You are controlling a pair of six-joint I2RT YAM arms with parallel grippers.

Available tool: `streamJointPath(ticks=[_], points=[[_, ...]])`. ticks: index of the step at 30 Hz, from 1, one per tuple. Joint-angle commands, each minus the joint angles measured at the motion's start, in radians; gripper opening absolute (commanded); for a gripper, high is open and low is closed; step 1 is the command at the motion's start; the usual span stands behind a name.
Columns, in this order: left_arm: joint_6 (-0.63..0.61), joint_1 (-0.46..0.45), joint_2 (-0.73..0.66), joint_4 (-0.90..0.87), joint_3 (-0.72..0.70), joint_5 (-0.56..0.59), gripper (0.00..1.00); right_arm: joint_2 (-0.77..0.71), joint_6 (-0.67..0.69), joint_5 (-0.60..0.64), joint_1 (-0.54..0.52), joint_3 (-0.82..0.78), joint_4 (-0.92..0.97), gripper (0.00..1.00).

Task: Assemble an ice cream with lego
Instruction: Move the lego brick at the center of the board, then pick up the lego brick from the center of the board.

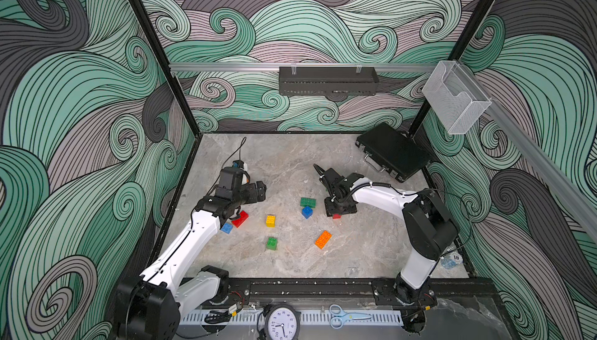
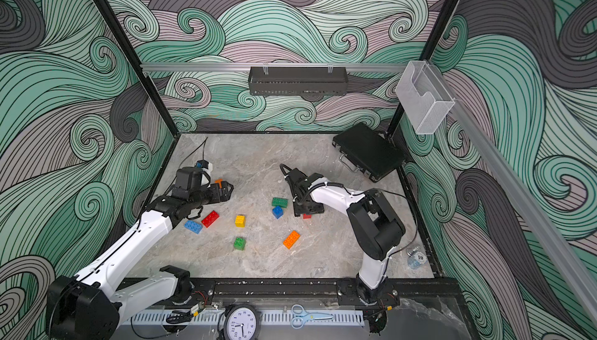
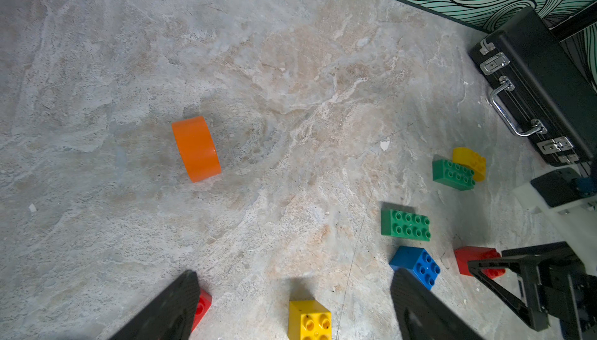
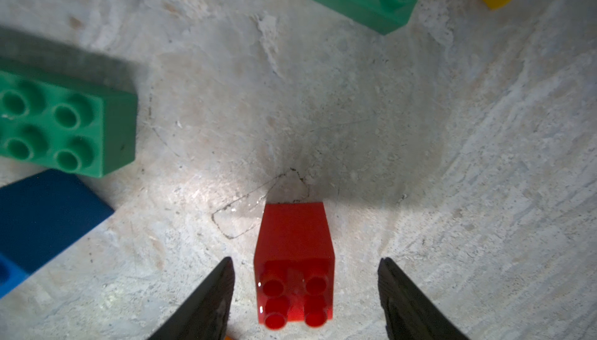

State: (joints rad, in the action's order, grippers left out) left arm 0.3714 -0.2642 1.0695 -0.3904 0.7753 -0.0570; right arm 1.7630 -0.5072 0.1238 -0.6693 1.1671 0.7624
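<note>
Since the small red square studded plastic brick (image 4: 294, 241) stands on the grey marbled tabletop (image 4: 452, 160) dead centre between my right gripper's (image 4: 305, 259) parted jaws, gaps both sides, nothing gripped, right arm's nearest; left gripper (image 3: 294, 273) hangs wide open, empty, well away.

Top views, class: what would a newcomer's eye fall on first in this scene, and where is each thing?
The swirling green-and-grey wave walls wrap the whole cell. On the pale marble table, bright colours pop: a yellow brick mid-table, an orange oblong brick nearer the front. In the right wrist view, the right pincer stands open astride a small red brick.
</note>
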Motion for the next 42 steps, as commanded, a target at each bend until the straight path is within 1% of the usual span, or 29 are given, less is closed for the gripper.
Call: streamJointPath(ticks=[1, 5, 9, 13, 16, 20, 29, 32, 42], points=[[0.014, -0.003, -0.017, -0.026, 0.0, -0.01, 0.93, -0.09, 0.013, 0.005, -0.003, 0.039, 0.058, 0.73], [0.034, -0.003, -0.014, -0.043, -0.003, -0.048, 0.93, -0.14, 0.066, -0.01, -0.017, 0.085, 0.115, 0.73], [0.045, -0.005, -0.005, -0.054, -0.008, -0.08, 0.93, -0.134, 0.152, -0.072, -0.049, 0.135, 0.125, 0.73], [0.05, -0.007, -0.004, -0.08, -0.007, -0.087, 0.93, -0.062, 0.253, -0.181, -0.087, 0.197, 0.116, 0.73], [0.05, -0.006, -0.011, -0.097, -0.004, -0.091, 0.93, 0.006, 0.316, -0.213, -0.118, 0.251, 0.124, 0.72], [0.046, -0.005, -0.002, -0.122, 0.009, -0.125, 0.93, 0.089, 0.37, -0.22, -0.146, 0.314, 0.137, 0.7], [0.049, -0.005, 0.046, -0.152, 0.021, -0.265, 0.93, 0.204, 0.414, -0.221, -0.162, 0.389, 0.141, 0.67], [0.071, -0.003, 0.042, -0.152, 0.014, -0.267, 0.93, 0.231, 0.42, -0.214, -0.167, 0.396, 0.133, 0.66], [0.079, -0.004, 0.024, -0.154, 0.008, -0.267, 0.93, 0.278, 0.423, -0.207, -0.177, 0.401, 0.097, 0.59]])
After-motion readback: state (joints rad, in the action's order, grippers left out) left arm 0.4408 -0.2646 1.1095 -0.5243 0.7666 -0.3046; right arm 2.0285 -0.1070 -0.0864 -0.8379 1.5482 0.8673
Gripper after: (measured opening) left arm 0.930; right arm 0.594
